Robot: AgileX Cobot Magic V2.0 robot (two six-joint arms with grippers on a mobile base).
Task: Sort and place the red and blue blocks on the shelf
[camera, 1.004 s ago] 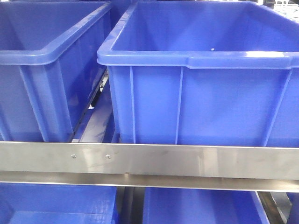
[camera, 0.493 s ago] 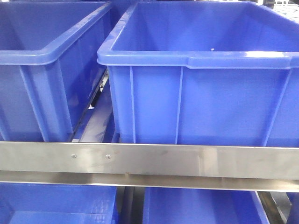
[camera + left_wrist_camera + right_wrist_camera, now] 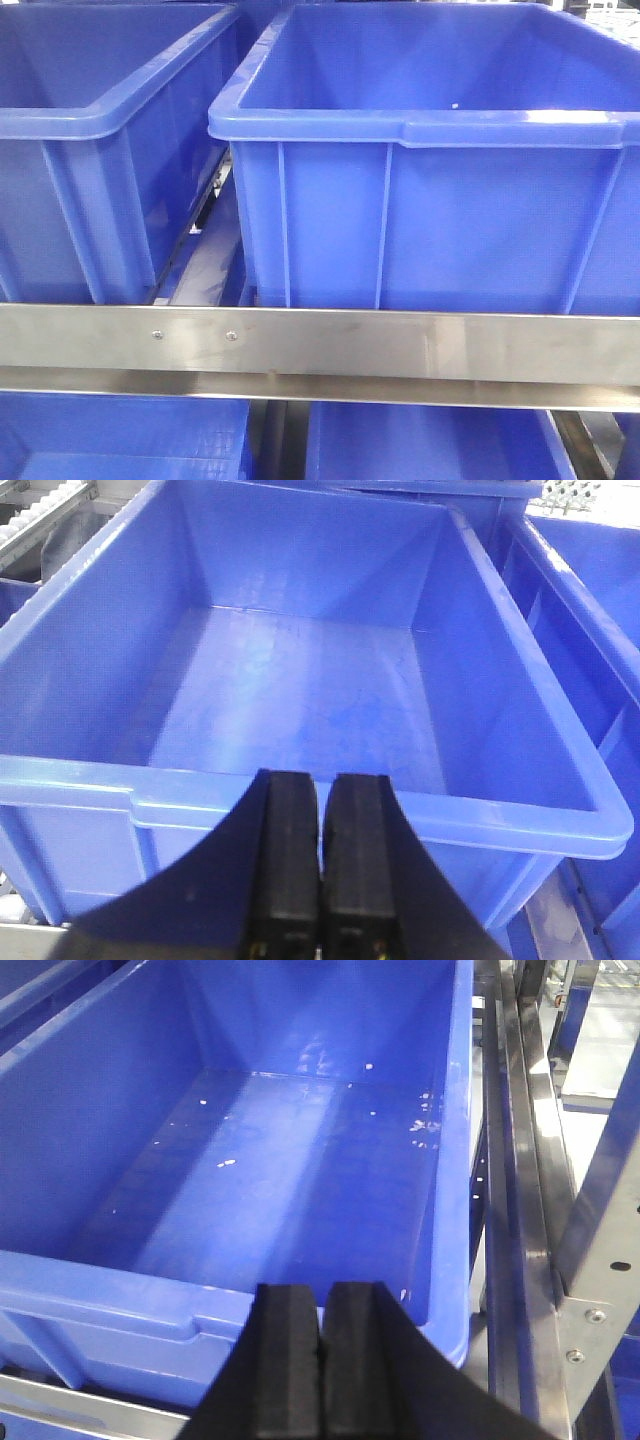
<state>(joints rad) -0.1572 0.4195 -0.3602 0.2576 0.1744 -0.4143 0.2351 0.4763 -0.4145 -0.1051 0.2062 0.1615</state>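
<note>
Front view close, level on shelf (image 3: 320,345), wrist views overlooking bins (image 3: 300,710).

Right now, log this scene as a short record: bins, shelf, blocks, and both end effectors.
left bin: blue plastic, open top, inside bare in the left wrist view
right bin: blue plastic, inside bare apart from small pale specks
shelf rail: brushed steel, runs across below the two upper bins
lower tier: more blue bins under the rail
red and blue blocks: none visible in any view
left end effector: shut, nothing between the fingers
right end effector: shut, nothing between the fingers
</note>
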